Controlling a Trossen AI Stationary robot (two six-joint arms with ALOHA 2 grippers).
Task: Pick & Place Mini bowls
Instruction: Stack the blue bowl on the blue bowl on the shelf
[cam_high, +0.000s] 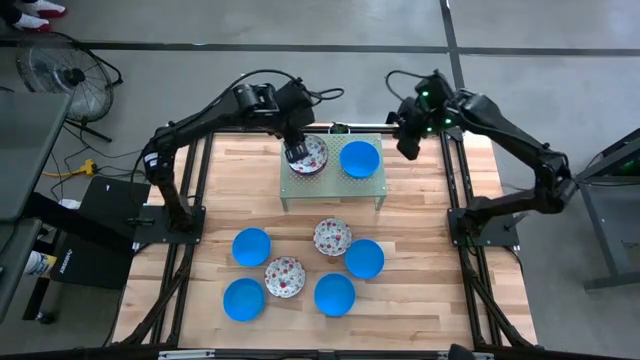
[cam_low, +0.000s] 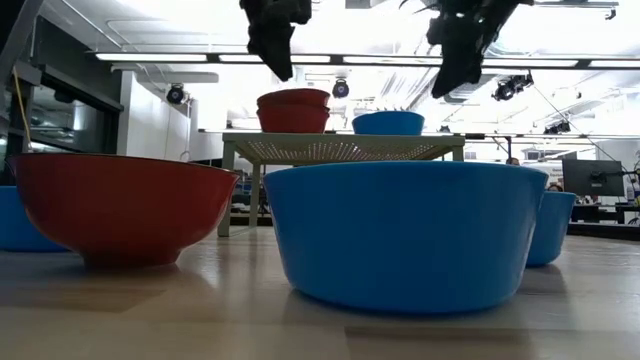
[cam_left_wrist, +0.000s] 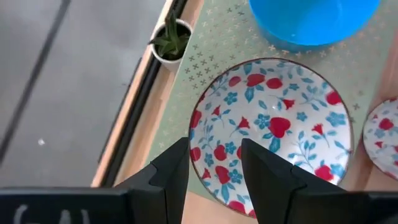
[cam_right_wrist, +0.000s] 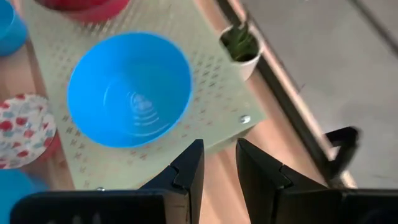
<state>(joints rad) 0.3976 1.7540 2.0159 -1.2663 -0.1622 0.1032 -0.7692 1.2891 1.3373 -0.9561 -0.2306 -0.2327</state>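
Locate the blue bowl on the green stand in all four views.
High view: blue bowl on the stand's right half, beside the floral bowl.
Low view: blue bowl on the stand top, right of the red-sided stack.
Left wrist view: its rim at the frame's top edge, beyond the floral bowl.
Right wrist view: whole bowl, seen from above.
Shared landmark: the green stand.

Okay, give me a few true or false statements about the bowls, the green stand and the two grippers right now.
1. A blue bowl sits on the green stand. True.
2. The left gripper is above the floral bowl on the stand. True.
3. The right gripper holds a blue bowl. False: it holds nothing.
4. Only blue bowls sit on the table. False: two floral ones too.
5. The stand is empty. False: it carries bowls.
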